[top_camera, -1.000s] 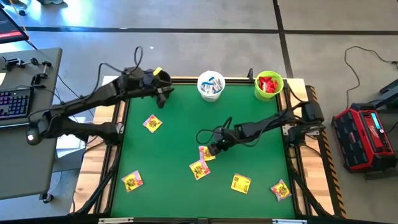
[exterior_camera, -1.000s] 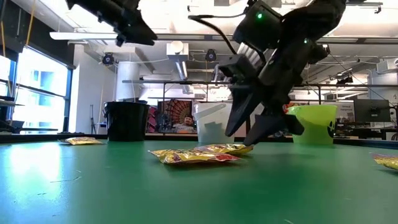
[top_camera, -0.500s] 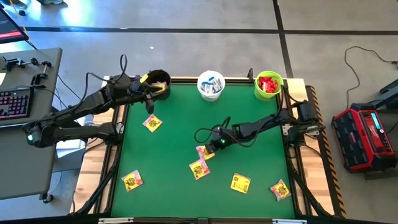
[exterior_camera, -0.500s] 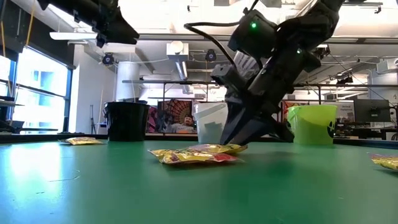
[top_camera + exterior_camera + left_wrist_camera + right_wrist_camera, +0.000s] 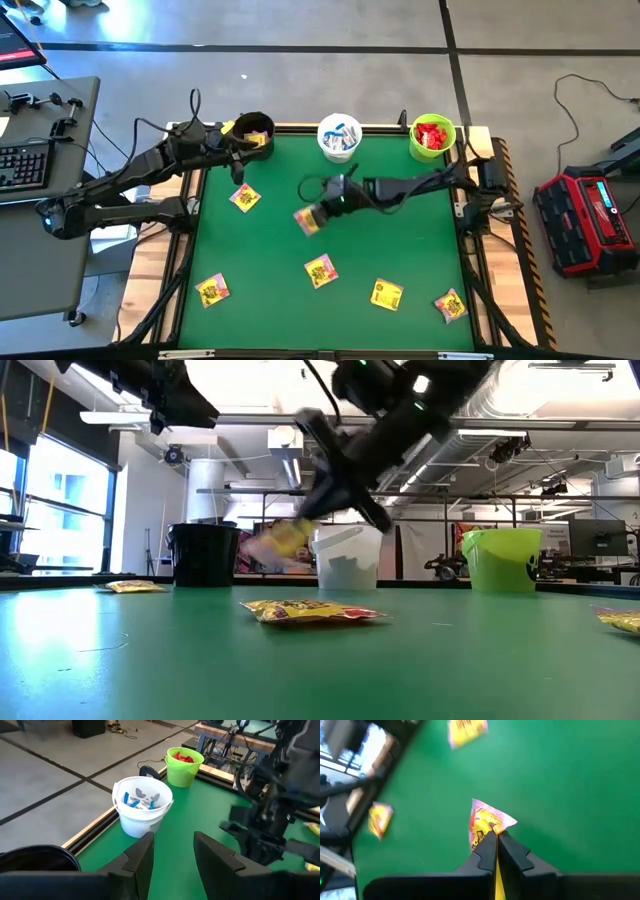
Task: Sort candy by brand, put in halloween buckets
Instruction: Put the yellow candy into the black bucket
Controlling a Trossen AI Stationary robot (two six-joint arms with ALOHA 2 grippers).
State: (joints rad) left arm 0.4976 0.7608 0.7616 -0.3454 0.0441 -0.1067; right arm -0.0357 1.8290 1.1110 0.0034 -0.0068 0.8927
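Yellow candy hangs above the green bench, pinched in the right claw, whose fingers are clamped tight on the wrapper! The left claw hovers by the black bucket at the back left corner, fingers parted and empty. White bucket and green bucket line the back edge.

Green table; black bucket, white bucket, lime bucket; yellow-pink packet
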